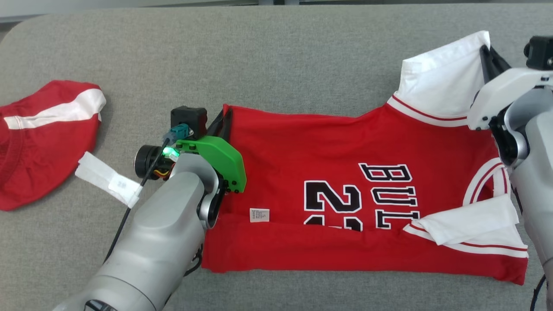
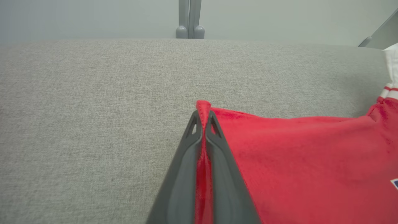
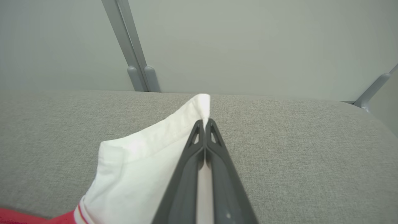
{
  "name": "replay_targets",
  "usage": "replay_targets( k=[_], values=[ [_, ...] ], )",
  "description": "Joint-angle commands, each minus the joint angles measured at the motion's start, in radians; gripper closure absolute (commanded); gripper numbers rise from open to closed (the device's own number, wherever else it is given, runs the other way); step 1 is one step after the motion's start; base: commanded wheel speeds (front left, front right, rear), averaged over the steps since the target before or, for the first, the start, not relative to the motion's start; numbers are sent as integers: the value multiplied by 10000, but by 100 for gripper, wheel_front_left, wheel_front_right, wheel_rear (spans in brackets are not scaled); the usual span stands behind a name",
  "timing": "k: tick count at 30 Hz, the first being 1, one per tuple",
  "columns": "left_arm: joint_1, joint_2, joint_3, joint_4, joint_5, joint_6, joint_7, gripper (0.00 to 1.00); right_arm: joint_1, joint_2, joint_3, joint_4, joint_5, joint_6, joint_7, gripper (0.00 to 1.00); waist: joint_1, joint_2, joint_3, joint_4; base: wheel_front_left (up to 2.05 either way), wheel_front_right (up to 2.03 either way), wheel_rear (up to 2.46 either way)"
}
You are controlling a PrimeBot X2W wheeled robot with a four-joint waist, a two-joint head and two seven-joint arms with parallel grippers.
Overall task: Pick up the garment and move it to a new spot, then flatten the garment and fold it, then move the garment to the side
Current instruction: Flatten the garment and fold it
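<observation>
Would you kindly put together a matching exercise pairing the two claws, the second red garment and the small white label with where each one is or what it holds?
Things:
1. left claw
2. right claw
3. second red garment
4. small white label

Places or states:
A. lying apart at the left end of the grey surface
B. shut on a corner of the white sleeve of the jersey
C. on the jersey's red cloth, left of the black number
D. shut on a red corner of the jersey

Pairs: 1-D, 2-B, 3-A, 4-C.
</observation>
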Motion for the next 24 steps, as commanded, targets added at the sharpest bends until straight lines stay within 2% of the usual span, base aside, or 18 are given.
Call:
replay_targets(
  k=[1,11,18,24],
  values=[
    [253,106,12,86,-17,-93,-76,100,371,-120,149,-180,278,-18,2,100,0,-1,-675,-335,0,0,0],
    [1495,391,29,54,116,-289,-243,100,3037,-1050,1520,-2455,2098,-18,1105,100,0,-1,-1722,-809,0,0,0],
    [2389,713,393,-365,394,-182,-249,100,4723,-1516,1759,-3990,2799,-18,2027,100,0,-1,-2225,-1074,0,0,0],
    [3053,885,745,-613,530,-195,-250,100,5809,-1614,1740,-5013,3246,-18,2939,100,0,-1,-2544,-1377,0,0,0]
  ],
)
